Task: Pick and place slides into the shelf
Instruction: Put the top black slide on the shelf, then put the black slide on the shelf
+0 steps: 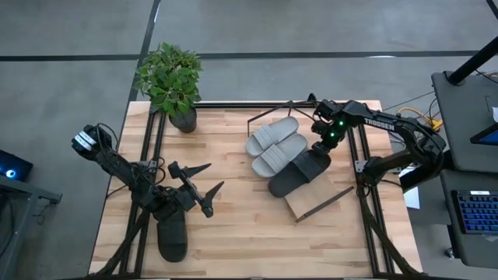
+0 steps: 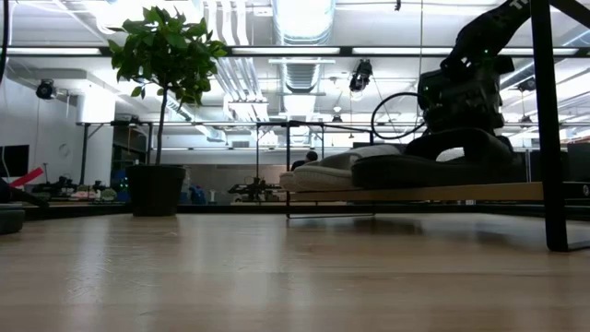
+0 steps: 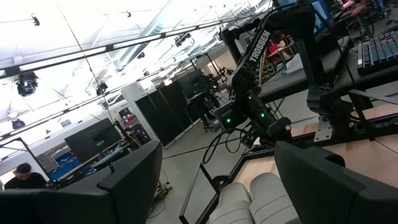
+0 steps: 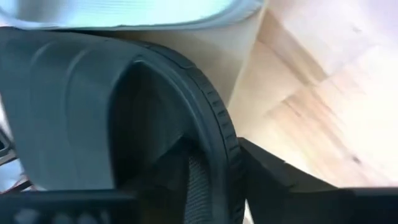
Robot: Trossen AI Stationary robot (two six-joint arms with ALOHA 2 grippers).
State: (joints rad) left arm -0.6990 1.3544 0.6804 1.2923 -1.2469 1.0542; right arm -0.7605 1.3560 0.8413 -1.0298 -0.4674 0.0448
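Note:
Two light grey slides (image 1: 276, 146) lie side by side on the slanted shelf (image 1: 317, 202). A black slide (image 1: 296, 175) lies next to them on the board, and my right gripper (image 1: 322, 146) is partly open at its far end. In the low view the shelf board (image 2: 415, 194) carries the grey slide (image 2: 323, 175) and the black slide (image 2: 433, 164) under my right gripper (image 2: 461, 92). The second black slide (image 1: 173, 233) lies on the table near the front left. My left gripper (image 1: 207, 179) hovers open beyond it, touching nothing. My right gripper is opening around the edge of the black slide's wide strap (image 4: 217, 134). One finger (image 4: 165, 177) is under the strap and the other finger (image 4: 273, 177) is outside it. It comes slanting down from the far right. The slide's sole rests on the shelf board.
A potted plant (image 1: 173, 82) stands at the table's far left corner. Black frame rods (image 1: 362, 194) run along the table's left and right sides. Bare tabletop (image 1: 249, 233) lies between the near black slide and the shelf. A person (image 3: 22, 175) sits far off in the room.

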